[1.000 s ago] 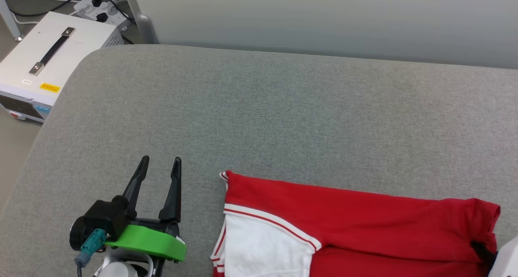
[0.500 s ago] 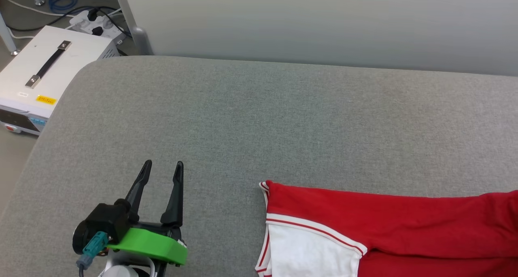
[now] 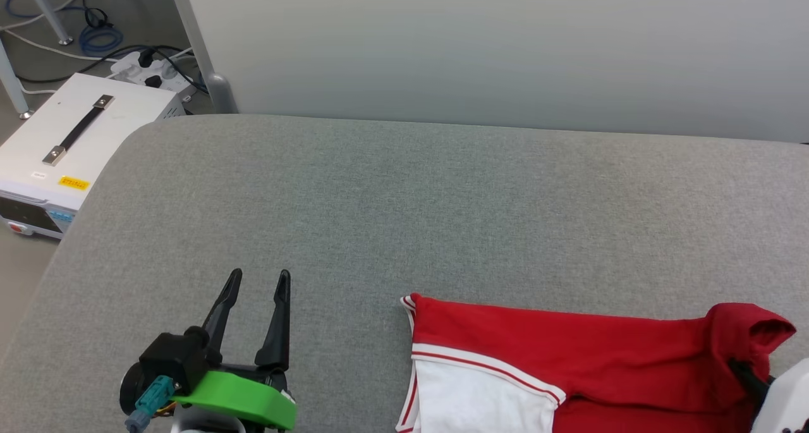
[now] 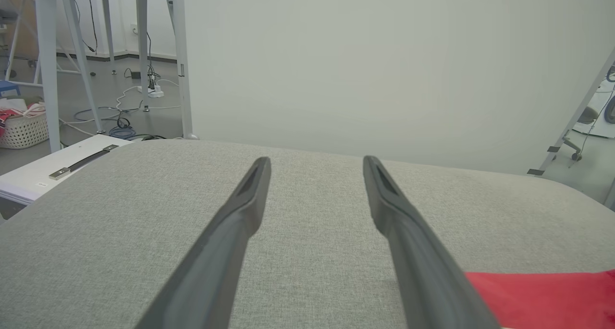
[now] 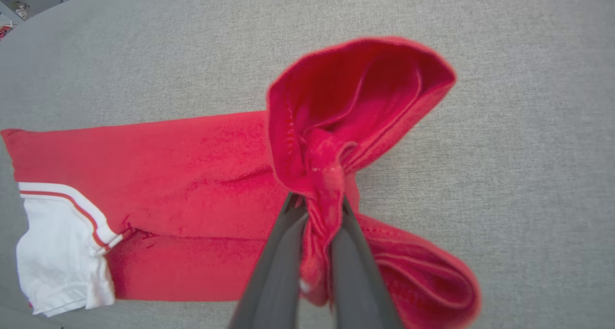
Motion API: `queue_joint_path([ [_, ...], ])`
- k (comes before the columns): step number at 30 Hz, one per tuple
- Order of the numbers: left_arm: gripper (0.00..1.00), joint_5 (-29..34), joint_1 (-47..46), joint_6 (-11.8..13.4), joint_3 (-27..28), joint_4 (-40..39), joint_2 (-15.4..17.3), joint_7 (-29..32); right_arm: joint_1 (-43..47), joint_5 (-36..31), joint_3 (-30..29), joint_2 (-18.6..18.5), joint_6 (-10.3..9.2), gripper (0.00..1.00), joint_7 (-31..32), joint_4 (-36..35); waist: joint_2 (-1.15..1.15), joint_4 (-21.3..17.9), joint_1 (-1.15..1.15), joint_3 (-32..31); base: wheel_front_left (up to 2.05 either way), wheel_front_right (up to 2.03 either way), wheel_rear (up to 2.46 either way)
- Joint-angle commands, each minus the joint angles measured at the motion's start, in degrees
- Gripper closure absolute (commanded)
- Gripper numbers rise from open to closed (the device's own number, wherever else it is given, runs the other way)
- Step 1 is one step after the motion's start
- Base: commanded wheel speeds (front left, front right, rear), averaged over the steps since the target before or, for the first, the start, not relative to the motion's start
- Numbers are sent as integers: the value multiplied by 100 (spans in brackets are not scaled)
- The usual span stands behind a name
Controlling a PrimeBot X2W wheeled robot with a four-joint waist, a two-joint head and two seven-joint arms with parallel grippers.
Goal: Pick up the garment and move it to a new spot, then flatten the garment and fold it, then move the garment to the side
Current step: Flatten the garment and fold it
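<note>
R tool (image 5: 317, 201), near edge, far right: fingers together, clamped on a bunched red fold at the right end of the garment (image 3: 569, 351). That end is lifted & puckered; the rest lies flat on the bench (image 3: 379, 186). Garment sits along the bench's near edge, long axis L–R, white sleeve (image 3: 480, 401) at its left end.

L tool (image 3: 260, 274), near left: fingers apart, nothing btw them, pointing away over bare fabric, beside the garment's left end, not touching it.

So the cloth lies to the right of L tool w/ the sleeve end nearest it, and R arm has the other end. Prob. step: folding the garment w/ R arm alone. A one-end grip could stretch or skew the lay as it folds.

Beyond is grey bench top w/ no obstacle on it. Far left, off the bench: white box (image 3: 69, 148) w/ black handle, power strip (image 3: 148, 69) & cables on the floor. Farthest: pale wall panel (image 3: 474, 47).
</note>
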Motion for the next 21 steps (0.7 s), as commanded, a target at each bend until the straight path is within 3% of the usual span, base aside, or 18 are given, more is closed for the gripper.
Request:
queue_joint_path([
  [1,0,-41,121,-16,-13,21,-20,-34,96,-52,35,118,-4,100,98,-143,0,16,0,-45,0,0,0],
  [13,0,-85,190,-16,-61,125,-18,-34,1,27,673,1493,-4,100,928,-1052,0,150,0,-137,0,0,0],
  [21,0,-99,165,-16,-70,145,24,-34,-309,292,1483,1808,-4,100,870,-826,0,254,0,-138,0,0,0],
])
